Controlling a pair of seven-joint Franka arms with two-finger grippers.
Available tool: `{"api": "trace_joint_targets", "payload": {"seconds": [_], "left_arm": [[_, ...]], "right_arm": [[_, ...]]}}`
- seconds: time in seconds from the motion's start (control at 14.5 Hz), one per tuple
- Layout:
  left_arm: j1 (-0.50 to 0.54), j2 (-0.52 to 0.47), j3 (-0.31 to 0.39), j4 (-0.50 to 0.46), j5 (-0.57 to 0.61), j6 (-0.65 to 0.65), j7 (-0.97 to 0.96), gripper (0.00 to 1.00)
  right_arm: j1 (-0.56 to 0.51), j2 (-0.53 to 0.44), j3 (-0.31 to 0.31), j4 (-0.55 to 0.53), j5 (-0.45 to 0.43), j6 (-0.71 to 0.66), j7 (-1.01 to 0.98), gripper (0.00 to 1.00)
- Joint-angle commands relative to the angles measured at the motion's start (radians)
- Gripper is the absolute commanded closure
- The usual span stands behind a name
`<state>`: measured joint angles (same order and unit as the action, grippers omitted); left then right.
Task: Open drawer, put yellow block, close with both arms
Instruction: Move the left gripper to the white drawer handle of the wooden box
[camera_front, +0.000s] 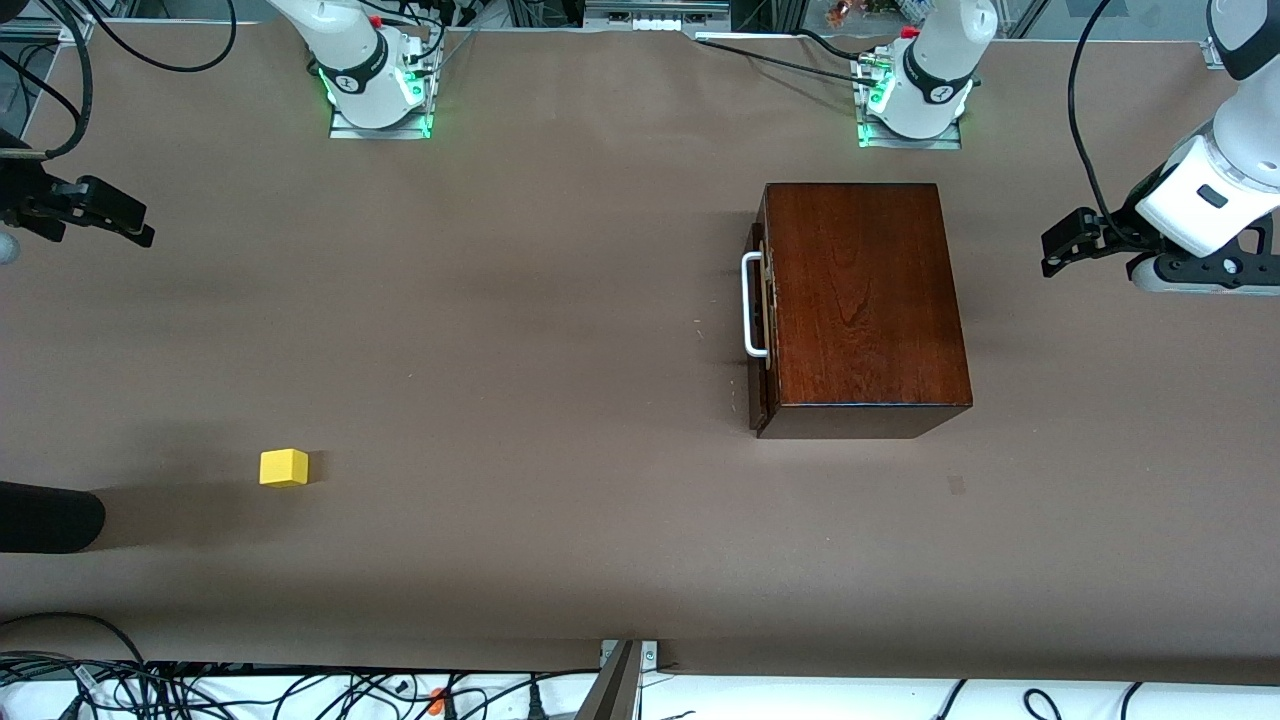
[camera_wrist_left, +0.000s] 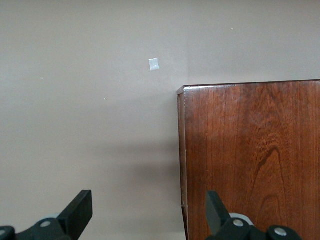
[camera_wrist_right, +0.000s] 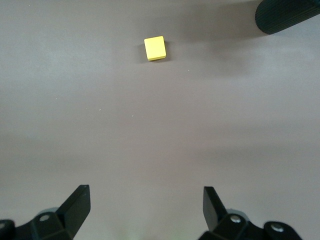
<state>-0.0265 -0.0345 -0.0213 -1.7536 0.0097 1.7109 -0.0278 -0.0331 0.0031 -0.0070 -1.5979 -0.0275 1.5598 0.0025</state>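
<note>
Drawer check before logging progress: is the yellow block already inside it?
No, the yellow block sits on the bare table, well apart from the shut drawer.

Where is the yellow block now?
The yellow block lies on the bare table toward the right arm's end, nearer the front camera than the wooden box.

No readable text for you anywhere, no label or brand on the wooden box (camera_front: 865, 300), none on the yellow block (camera_front: 284, 467), round marks on the arm bases too small to read
</note>
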Motion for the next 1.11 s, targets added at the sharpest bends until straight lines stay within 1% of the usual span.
{"api": "trace_joint_targets", "payload": {"seconds": [0.0,0.14,0.28,0.55,0.69,0.83,0.97,1.04], "left_arm": [[0.007,-0.005,-0.005,0.013,-0.008,-0.014,0.014,0.00],[0.007,0.001,-0.005,0.016,-0.008,-0.014,0.014,0.00],[0.007,0.014,-0.005,0.035,-0.008,-0.020,0.008,0.00],[0.005,0.016,-0.006,0.042,-0.019,-0.031,-0.001,0.00],[-0.010,0.025,-0.008,0.042,-0.019,-0.091,-0.027,0.00],[-0.016,0.079,-0.032,0.042,-0.020,-0.138,-0.043,0.00],[-0.021,0.116,-0.037,0.045,-0.022,-0.145,-0.041,0.00],[-0.041,0.126,-0.039,0.051,-0.022,-0.140,-0.043,0.00]], "right_arm": [[-0.008,-0.008,0.004,0.003,0.011,-0.013,-0.007,0.00],[-0.008,-0.008,0.001,0.001,0.012,-0.041,-0.004,0.00],[-0.008,-0.008,0.001,0.001,0.011,-0.041,-0.004,0.00],[-0.008,-0.008,0.001,-0.002,0.011,-0.040,0.002,0.00],[-0.008,-0.006,0.001,-0.004,0.011,-0.037,0.004,0.00],[-0.008,-0.006,0.001,-0.004,0.011,-0.032,0.008,0.00],[-0.008,-0.003,0.001,-0.004,0.011,-0.030,0.008,0.00],[-0.008,-0.002,0.001,-0.004,0.011,-0.030,0.008,0.00]]}}
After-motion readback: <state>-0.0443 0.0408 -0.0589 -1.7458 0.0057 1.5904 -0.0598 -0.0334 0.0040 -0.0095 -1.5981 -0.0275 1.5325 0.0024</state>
